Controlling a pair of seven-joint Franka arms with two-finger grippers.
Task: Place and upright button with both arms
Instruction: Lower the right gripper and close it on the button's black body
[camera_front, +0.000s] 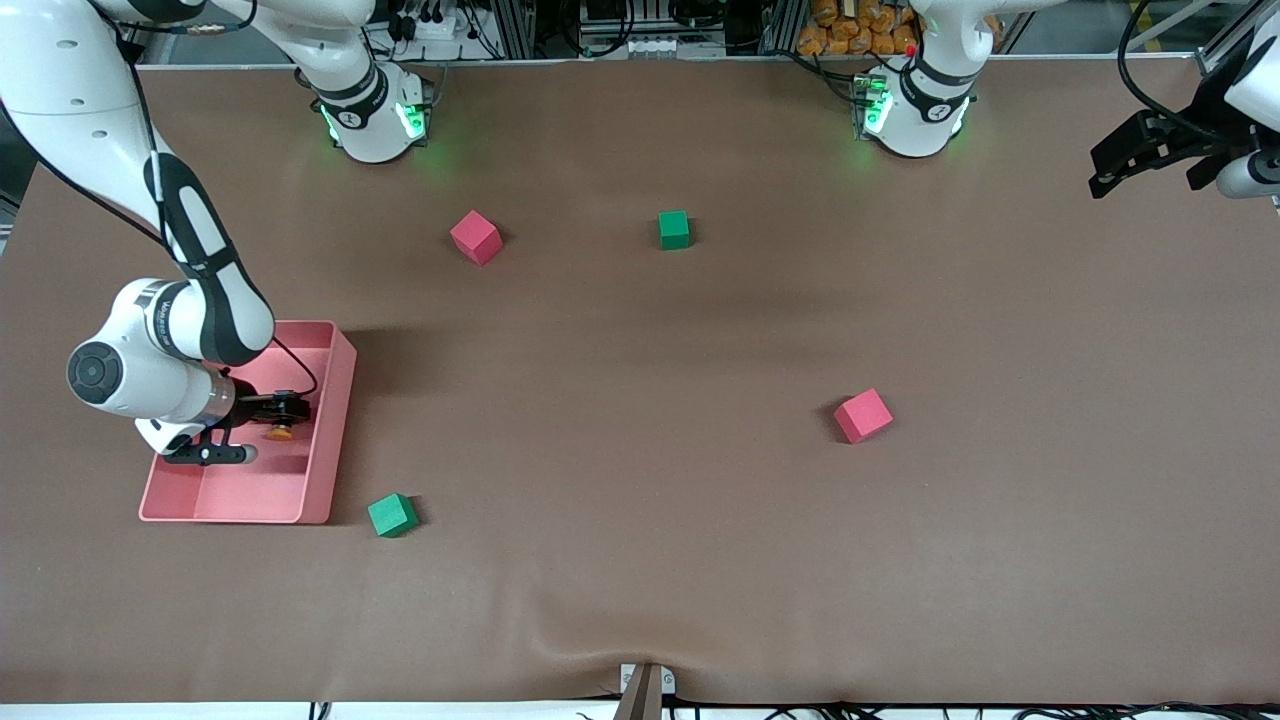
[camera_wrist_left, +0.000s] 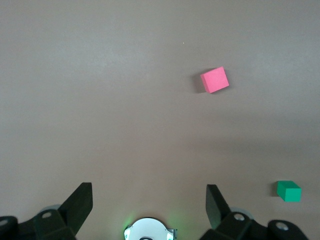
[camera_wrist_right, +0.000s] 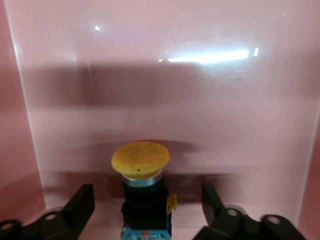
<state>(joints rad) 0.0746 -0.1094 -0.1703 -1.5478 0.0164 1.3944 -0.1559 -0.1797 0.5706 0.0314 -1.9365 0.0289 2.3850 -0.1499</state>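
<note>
Button (camera_wrist_right: 140, 176) in pink tray (camera_front: 330, 400), orange cap toward tray wall.

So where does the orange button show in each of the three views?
Front view: the button lies in the pink tray, at the right arm's end of the table, under the right hand.
Right wrist view: the button sits between the open fingers, on the tray floor.
Left wrist view: not in it.
Shared landmark: the pink tray, in the front and right wrist views.
</note>
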